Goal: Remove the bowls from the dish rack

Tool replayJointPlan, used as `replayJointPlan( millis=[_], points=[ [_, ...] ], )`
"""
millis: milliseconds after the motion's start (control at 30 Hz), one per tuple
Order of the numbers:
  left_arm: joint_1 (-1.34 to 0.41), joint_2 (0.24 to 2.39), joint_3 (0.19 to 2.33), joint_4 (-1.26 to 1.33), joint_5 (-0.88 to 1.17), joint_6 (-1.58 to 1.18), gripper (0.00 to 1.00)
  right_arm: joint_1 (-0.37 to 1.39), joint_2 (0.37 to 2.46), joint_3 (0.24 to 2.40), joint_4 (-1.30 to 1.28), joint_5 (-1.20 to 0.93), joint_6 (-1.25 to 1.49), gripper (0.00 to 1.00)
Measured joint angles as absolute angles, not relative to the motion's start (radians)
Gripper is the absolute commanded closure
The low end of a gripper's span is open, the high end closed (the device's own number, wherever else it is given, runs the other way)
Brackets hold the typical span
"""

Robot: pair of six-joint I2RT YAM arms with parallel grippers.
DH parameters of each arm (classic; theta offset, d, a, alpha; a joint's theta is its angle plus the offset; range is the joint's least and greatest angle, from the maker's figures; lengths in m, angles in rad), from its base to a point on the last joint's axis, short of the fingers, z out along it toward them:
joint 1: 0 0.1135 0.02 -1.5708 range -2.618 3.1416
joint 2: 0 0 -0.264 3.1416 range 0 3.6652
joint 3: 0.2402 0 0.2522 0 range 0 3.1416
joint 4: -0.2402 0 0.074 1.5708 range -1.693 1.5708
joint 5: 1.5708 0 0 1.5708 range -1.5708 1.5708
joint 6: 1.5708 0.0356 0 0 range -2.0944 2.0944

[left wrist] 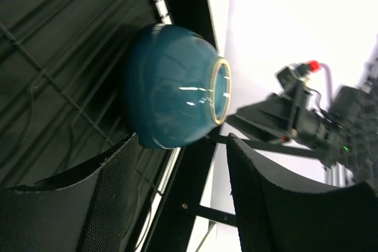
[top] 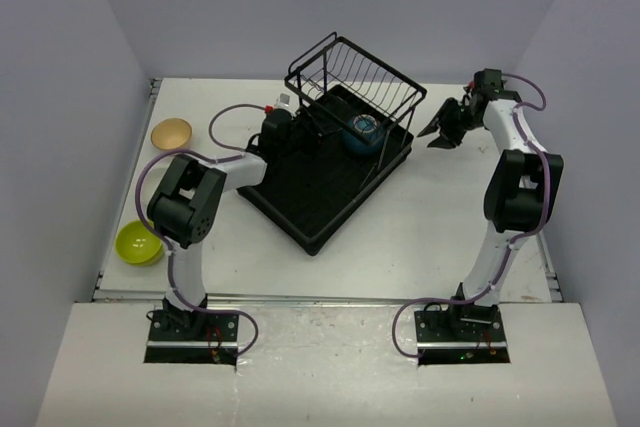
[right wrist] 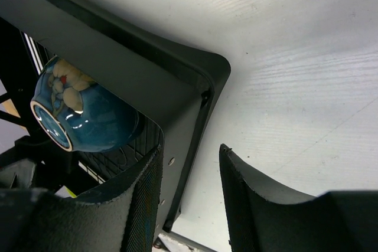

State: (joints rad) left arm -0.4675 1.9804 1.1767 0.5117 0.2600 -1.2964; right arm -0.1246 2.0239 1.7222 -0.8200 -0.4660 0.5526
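Observation:
A dark blue bowl (top: pixel 365 132) stands upside down in the black dish rack (top: pixel 320 202), under the wire basket frame (top: pixel 355 72). Its foot ring points up. In the left wrist view the blue bowl (left wrist: pixel 171 95) sits just ahead of my open left gripper (left wrist: pixel 182 140), untouched. My left gripper (top: pixel 305 132) reaches into the rack from the left. My right gripper (top: pixel 437 135) hovers open outside the rack's right corner (right wrist: pixel 177 75), with the blue bowl (right wrist: pixel 77 113) beyond the rack wall. A cream bowl (top: pixel 171 132) and a lime bowl (top: pixel 138 242) sit on the table at left.
The rack lies diagonally across the middle of the white table (top: pixel 440 227). Grey walls close in the left, back and right sides. From the left wrist view the right gripper (left wrist: pixel 277 119) shows beyond the rack's rim.

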Motion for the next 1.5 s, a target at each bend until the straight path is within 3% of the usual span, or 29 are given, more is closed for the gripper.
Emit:
replayJointPlan(
  millis=[400, 467, 600, 700, 767, 1133, 1500],
  points=[
    [-0.467, 1.988, 1.241, 0.260, 0.204, -1.245, 0.38, -0.073, 2.056, 1.711, -0.813, -0.467, 0.537, 0.57],
    [-0.467, 1.988, 1.242, 0.230, 0.196, -1.243, 0.38, -0.073, 2.069, 1.712, -0.813, -0.472, 0.537, 0.61],
    [-0.465, 1.987, 1.269, 0.180, 0.175, -1.234, 0.38, -0.070, 2.073, 1.714, -0.797, -0.498, 0.552, 0.84],
    [-0.458, 1.983, 1.287, 0.128, 0.144, -1.205, 0.39, -0.067, 2.073, 1.714, -0.786, -0.508, 0.559, 0.87],
    [-0.449, 1.982, 1.300, 0.090, 0.121, -1.180, 0.39, -0.068, 2.073, 1.713, -0.787, -0.509, 0.564, 1.00],
    [-0.432, 1.924, 1.388, -0.092, -0.040, -1.021, 0.39, -0.072, 2.052, 1.678, -0.759, -0.506, 0.603, 1.00],
    [-0.382, 1.966, 1.498, -0.200, -0.042, -0.953, 0.39, -0.070, 1.960, 1.532, -0.620, -0.481, 0.625, 1.00]
  ],
)
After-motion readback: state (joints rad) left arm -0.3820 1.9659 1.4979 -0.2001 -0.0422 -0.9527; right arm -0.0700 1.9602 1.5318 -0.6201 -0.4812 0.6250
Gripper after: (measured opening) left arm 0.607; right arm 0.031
